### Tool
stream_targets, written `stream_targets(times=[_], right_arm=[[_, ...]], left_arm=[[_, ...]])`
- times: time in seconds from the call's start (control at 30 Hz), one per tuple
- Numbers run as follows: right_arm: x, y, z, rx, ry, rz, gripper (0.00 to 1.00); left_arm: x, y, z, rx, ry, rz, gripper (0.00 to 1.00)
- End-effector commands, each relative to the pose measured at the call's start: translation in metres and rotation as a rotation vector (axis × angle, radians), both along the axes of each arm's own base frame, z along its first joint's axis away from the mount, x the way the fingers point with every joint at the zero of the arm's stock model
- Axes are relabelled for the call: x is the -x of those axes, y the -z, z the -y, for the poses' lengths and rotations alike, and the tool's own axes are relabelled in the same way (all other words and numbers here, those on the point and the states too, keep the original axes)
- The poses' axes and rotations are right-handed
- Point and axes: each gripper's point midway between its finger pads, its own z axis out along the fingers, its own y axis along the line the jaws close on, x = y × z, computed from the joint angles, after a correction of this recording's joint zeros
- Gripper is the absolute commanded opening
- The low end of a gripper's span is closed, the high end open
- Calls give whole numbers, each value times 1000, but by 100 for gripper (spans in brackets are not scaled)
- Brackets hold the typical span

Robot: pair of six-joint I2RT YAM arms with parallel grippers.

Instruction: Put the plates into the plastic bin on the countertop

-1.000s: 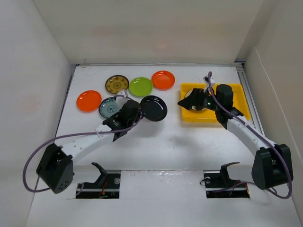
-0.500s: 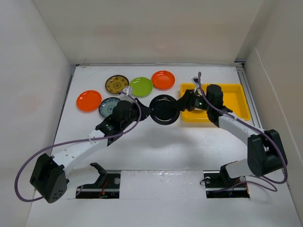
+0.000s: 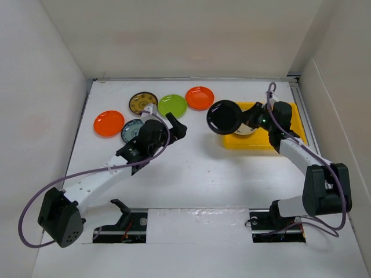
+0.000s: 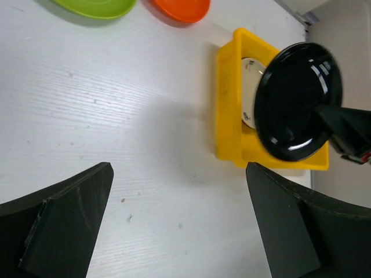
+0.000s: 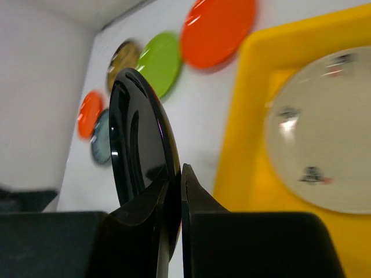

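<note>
The right pincer (image 5: 175, 186) is clamped on the rim of a glossy black round plate (image 3: 225, 117), which it holds tilted, nearer flat than upright, clear of the white table (image 3: 191, 174). From overhead the plate hangs at the left end of the shallow bright yellow plastic bin (image 3: 291, 119), though I cannot tell whether it is over the wall or just outside it. A cream round plate (image 5: 324, 145) with small dark marks lies flat inside the bin.

The left pincer (image 4: 178, 174) stands wide open with nothing in it, above bare table well left of the bin. Behind it, five more plates lie on the table: an orange one (image 3: 109, 123) touching a teal patterned one (image 3: 133, 131), a dark gold-patterned one (image 3: 142, 103), a lime green one (image 3: 172, 105) and a second orange one (image 3: 200, 97).
</note>
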Motion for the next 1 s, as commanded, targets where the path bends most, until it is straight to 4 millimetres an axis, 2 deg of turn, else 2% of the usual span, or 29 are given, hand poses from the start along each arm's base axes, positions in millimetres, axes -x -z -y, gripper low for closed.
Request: stream_targets(times=[0.0, 0.03, 0.1, 0.13, 0.2, 0.27, 0.3, 0.37, 0.43, 0.5, 0.53, 0.57, 0.6, 0.63, 0.67, 0.7, 0.73, 0.77, 0.8, 0.83, 0.9, 0.93, 0.97], right_arm=[[-31, 1, 71, 39, 287, -3, 0], [-36, 13, 84, 53, 319, -27, 0], [-46, 22, 110, 67, 376, -55, 0], [-52, 25, 118, 68, 391, -63, 0], [-57, 50, 125, 71, 387, -123, 0], [-63, 60, 134, 66, 396, -142, 0], [-64, 61, 132, 61, 384, -137, 0], [-63, 66, 133, 44, 384, -135, 2], [-64, 64, 133, 36, 388, -131, 10], [-66, 54, 132, 24, 381, -101, 59], [-63, 52, 129, 11, 371, -91, 72], [-63, 41, 127, -7, 366, -49, 82], [-56, 42, 125, -18, 369, -48, 97], [-53, 23, 128, -13, 390, 1, 100], [-55, 13, 131, 1, 432, 29, 100], [-49, 17, 128, 21, 436, -3, 100], [-47, 2, 131, 41, 447, 30, 100], [-46, -1, 132, 59, 465, 30, 100], [-42, 1, 127, 79, 458, 5, 100], [-45, -4, 131, 98, 473, 5, 100], [-43, -5, 125, 121, 449, -12, 100], [-41, -3, 118, 130, 429, -17, 100], [-41, -3, 112, 130, 413, -16, 100]], left_arm=[[-3, -6, -17, -67, -70, -8, 100], [-2, -3, -19, -85, -64, -12, 100], [1, -5, -24, -99, -66, -1, 100], [2, -6, -25, -99, -66, -1, 100], [5, -3, -30, -124, -65, 2, 100], [10, -3, -37, -147, -72, -2, 100], [11, -2, -38, -153, -72, -9, 100], [12, -10, -41, -152, -77, 10, 100], [10, -10, -45, -168, -92, 18, 100], [11, -8, -46, -174, -92, 11, 100], [12, -6, -48, -185, -101, 5, 100], [11, -3, -51, -188, -120, 0, 100], [13, 9, -56, -191, -155, -41, 100], [10, 10, -65, -193, -207, -45, 100], [11, 19, -68, -201, -226, -68, 100], [9, 27, -71, -200, -247, -90, 100], [8, 32, -80, -185, -288, -113, 100], [10, 41, -80, -168, -276, -140, 100], [9, 45, -82, -153, -286, -152, 100], [7, 47, -83, -139, -288, -150, 100], [8, 53, -87, -105, -326, -171, 100], [7, 47, -89, -81, -349, -159, 100], [12, 56, -95, -91, -374, -185, 100]])
